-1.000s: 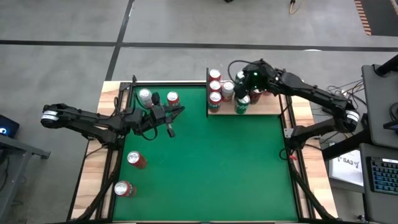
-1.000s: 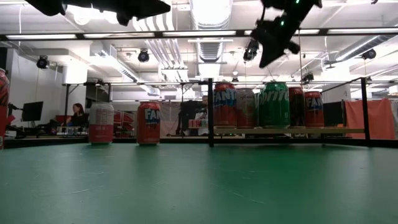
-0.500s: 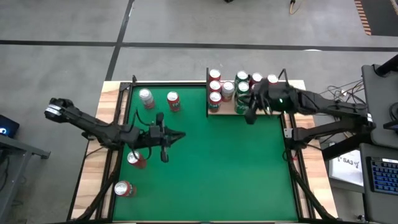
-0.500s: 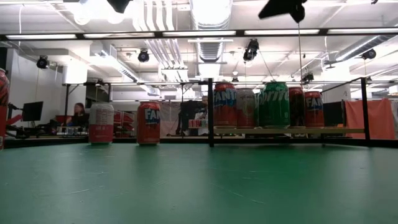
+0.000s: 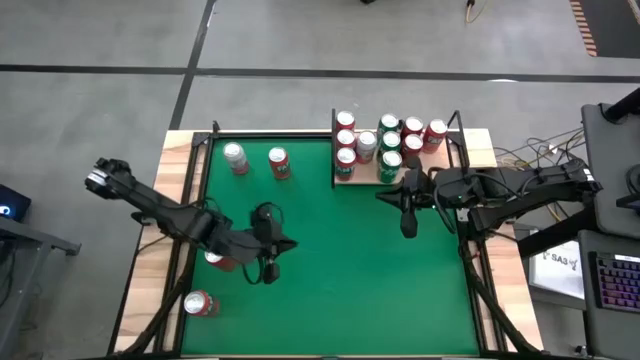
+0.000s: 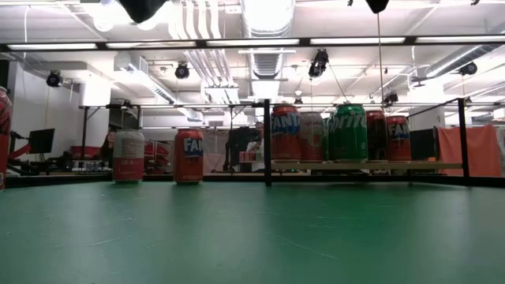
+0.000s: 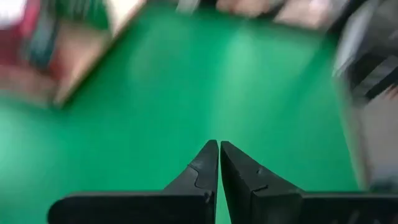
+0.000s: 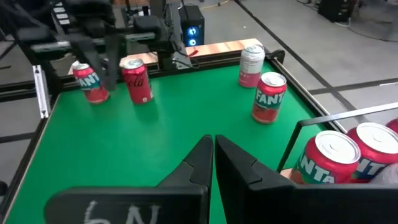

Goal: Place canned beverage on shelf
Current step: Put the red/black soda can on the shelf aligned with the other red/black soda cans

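Note:
The shelf (image 5: 440,162), a pale wood board with black rods, lies at the table's far right and bears several upright cans (image 5: 391,143), red, green and silver (image 6: 348,132). On the green felt stand a silver can (image 5: 234,157) and a red Fanta can (image 5: 279,162) at the far left. Two more red cans are near the left edge, one (image 5: 218,260) partly under my left arm, one (image 5: 198,303) nearer the front. My left gripper (image 5: 292,243) hovers shut over the felt (image 7: 219,144). My right gripper (image 5: 380,196) hovers shut just off the shelf's near edge (image 8: 213,140).
Black rods rise at the shelf's corners (image 6: 267,142) and frame the table's sides (image 5: 200,150). Wooden strips edge the table (image 5: 175,150). Open green felt (image 5: 350,290) spreads over the middle and the near half.
My left gripper has swung from beside the two far-left cans toward the near edge, turning as it went. My right gripper has drawn back from above the shelf's cans toward the near edge and now stands off the shelf. Both have stayed shut. No can has moved.

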Motion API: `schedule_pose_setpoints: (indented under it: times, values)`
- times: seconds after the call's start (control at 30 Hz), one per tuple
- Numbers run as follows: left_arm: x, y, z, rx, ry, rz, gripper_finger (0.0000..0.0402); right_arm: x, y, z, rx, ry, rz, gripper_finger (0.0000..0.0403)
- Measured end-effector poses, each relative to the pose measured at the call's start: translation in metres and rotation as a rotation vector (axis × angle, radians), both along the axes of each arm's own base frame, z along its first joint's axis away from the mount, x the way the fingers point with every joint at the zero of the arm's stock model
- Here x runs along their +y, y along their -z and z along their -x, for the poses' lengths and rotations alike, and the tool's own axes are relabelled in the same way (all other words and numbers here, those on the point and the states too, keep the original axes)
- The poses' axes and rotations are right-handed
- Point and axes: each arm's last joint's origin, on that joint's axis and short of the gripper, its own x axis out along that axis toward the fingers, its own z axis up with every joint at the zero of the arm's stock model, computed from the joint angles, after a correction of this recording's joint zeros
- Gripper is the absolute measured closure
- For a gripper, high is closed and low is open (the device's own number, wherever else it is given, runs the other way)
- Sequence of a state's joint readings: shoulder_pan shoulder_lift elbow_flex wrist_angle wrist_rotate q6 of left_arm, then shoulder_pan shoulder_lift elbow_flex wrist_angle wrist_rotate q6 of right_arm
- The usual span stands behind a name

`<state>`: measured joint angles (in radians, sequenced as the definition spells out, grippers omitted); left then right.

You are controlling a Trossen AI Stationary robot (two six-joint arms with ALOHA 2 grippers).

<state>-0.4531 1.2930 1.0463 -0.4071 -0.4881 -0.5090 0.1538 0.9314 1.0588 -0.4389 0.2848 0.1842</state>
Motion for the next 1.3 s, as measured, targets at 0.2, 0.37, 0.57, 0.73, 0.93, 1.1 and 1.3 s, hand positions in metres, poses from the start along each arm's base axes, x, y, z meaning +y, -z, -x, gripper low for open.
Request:
schedule_pose_setpoints:
  times: [0.2, 0.37, 0.57, 0.73, 0.93, 1.1, 1.3]
  values:
    - [-0.002, -0.013, 0.028, 0.643, -0.064, 0.029, 0.0400, 0.000, 0.000, 0.000, 0.002, -0.002, 0.014, 0.0394]
    - [-0.010, -0.020, 0.043, 0.860, 0.020, -0.087, 0.0400, 0.000, 0.001, -0.001, 0.006, -0.002, 0.014, 0.0394]
    - [-0.016, -0.014, 0.065, 0.946, 0.097, -0.009, 0.0400, 0.001, 0.002, -0.002, 0.012, -0.001, 0.014, 0.0394]
    - [-0.009, -0.009, 0.083, 0.928, -0.003, 0.032, 0.0394, 0.001, 0.003, -0.004, 0.019, -0.002, 0.016, 0.0394]
    - [-0.006, 0.002, 0.096, 0.900, -0.004, 0.073, 0.0319, 0.002, 0.006, -0.009, 0.031, 0.000, 0.014, 0.0394]
    - [-0.007, 0.014, 0.103, 0.939, -0.001, 0.051, 0.0209, 0.002, 0.007, -0.009, 0.032, 0.003, 0.007, 0.0394]
    - [-0.008, 0.020, 0.105, 0.956, 0.002, 0.030, 0.0090, 0.001, 0.006, -0.009, 0.031, 0.002, 0.008, 0.0394]
